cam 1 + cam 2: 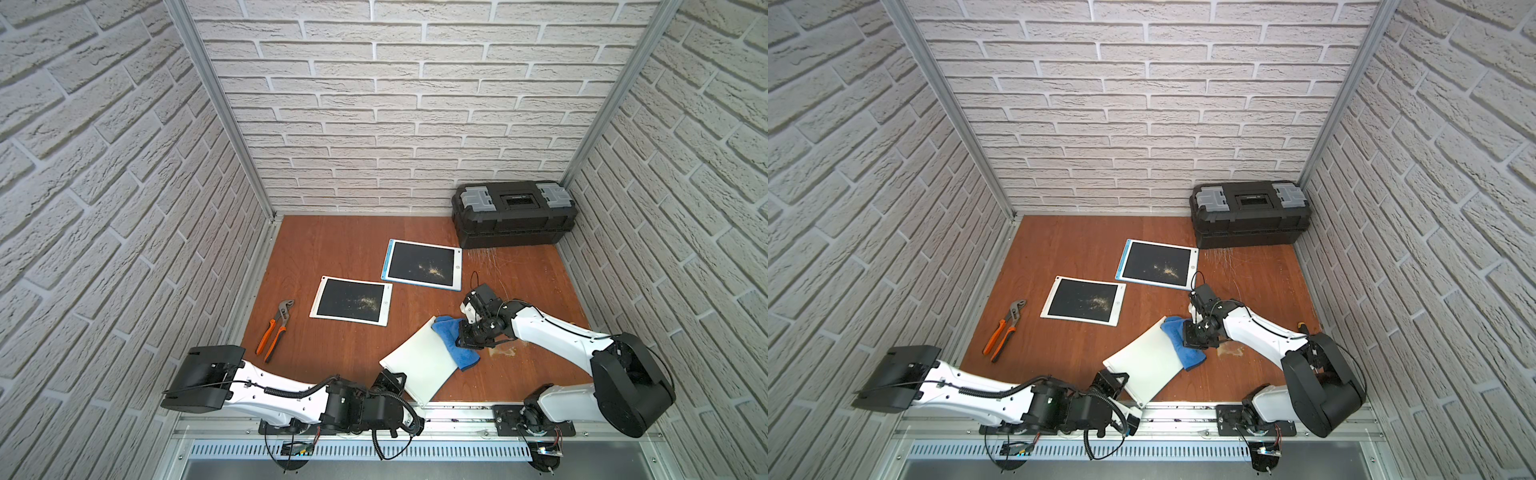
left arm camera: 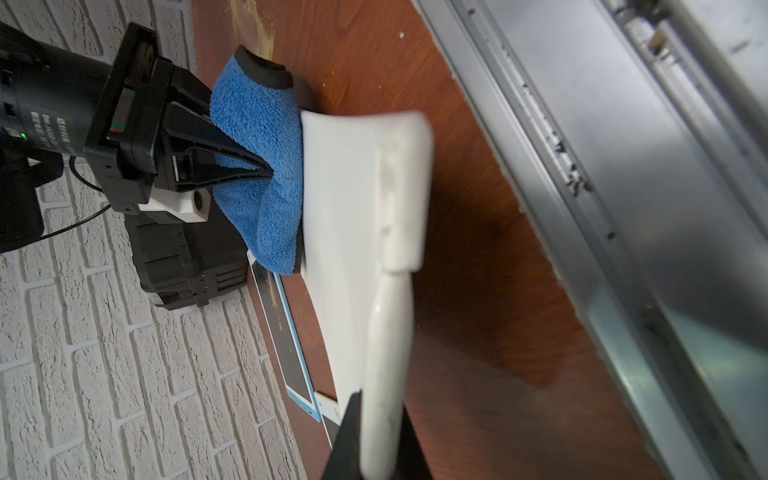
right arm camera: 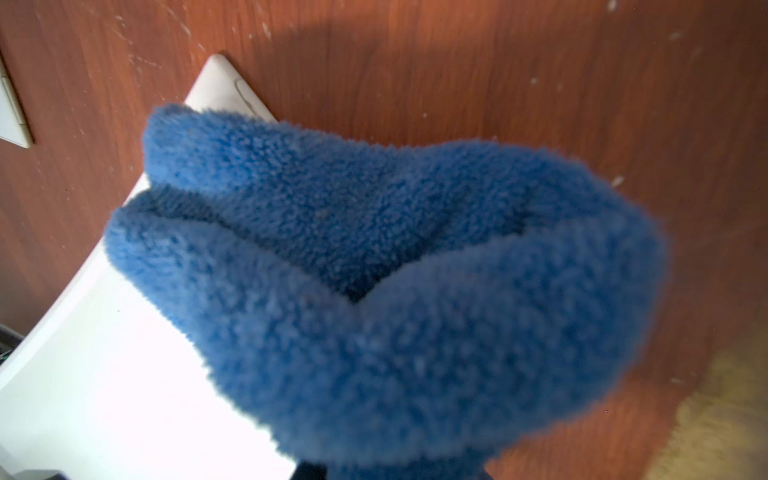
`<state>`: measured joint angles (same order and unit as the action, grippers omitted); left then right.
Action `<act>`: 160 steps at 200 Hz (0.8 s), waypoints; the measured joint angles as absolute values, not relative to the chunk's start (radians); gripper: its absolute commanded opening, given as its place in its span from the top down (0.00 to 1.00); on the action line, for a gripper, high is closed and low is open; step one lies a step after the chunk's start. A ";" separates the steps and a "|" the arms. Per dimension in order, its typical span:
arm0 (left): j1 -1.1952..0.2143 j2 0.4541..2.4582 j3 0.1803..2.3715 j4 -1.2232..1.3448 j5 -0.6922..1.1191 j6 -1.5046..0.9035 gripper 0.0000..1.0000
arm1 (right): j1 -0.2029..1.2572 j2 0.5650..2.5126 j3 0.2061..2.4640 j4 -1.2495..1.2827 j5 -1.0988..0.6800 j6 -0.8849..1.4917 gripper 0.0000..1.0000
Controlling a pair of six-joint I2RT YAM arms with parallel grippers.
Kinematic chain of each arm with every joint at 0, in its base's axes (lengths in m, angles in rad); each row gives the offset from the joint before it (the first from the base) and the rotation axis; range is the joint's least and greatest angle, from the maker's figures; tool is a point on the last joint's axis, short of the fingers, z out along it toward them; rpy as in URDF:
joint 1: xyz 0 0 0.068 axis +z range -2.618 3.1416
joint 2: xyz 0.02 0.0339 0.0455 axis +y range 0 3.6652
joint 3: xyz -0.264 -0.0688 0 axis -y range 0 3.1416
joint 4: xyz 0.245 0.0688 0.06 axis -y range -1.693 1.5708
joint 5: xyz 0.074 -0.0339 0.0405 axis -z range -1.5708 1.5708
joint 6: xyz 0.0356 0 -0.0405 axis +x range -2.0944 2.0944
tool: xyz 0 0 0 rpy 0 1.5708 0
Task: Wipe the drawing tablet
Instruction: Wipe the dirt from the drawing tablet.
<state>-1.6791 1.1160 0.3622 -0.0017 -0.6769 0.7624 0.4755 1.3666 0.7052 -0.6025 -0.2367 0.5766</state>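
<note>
- Left end effector [image 1: 390,377] pinches the white drawing tablet [image 1: 417,363] at its near corner, propping it tilted off the surface [image 1: 332,249], steadying it, I'd say.
- Right end effector [image 1: 467,338] clamps the blue cloth [image 1: 446,326] against the far edge, ready to wipe.

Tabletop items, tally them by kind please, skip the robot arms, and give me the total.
Drawing tablets: 3, two lying screen-up, one white back up
Blue cloth: 1
Orange-handled pliers: 1
Black toolbox: 1
Total: 6
</note>
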 measured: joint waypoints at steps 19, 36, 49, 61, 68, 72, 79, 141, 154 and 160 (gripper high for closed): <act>-1.679 1.116 0.368 -0.003 -0.678 0.762 1.00 | 0.564 1.375 0.752 -0.635 -0.168 0.569 0.97; -1.681 1.116 0.369 -0.002 -0.682 0.762 1.00 | 0.670 1.404 0.805 -0.639 -0.162 0.559 0.97; -1.682 1.117 0.369 -0.005 -0.684 0.762 1.00 | 0.743 1.434 0.836 -0.618 -0.205 0.546 0.97; -1.683 1.118 0.369 -0.017 -0.683 0.762 1.00 | 0.796 1.456 0.850 -0.587 -0.257 0.536 0.97; -1.684 1.120 0.369 -0.025 -0.682 0.762 1.00 | 0.823 1.464 0.854 -0.572 -0.282 0.530 0.97; -1.685 1.121 0.369 -0.030 -0.680 0.761 1.00 | 0.838 1.467 0.855 -0.563 -0.299 0.523 0.97; -1.685 1.121 0.369 -0.035 -0.677 0.760 1.00 | 0.862 1.469 0.855 -0.549 -0.328 0.516 0.97; -1.686 1.128 0.369 -0.054 -0.672 0.757 1.00 | 0.799 1.527 0.841 -0.489 -0.455 0.508 0.97; -1.689 1.133 0.369 -0.054 -0.669 0.754 1.00 | 0.706 1.565 0.846 -0.490 -0.435 0.518 0.98; -1.690 1.134 0.369 -0.054 -0.669 0.752 1.00 | 0.661 1.579 0.854 -0.495 -0.407 0.525 0.97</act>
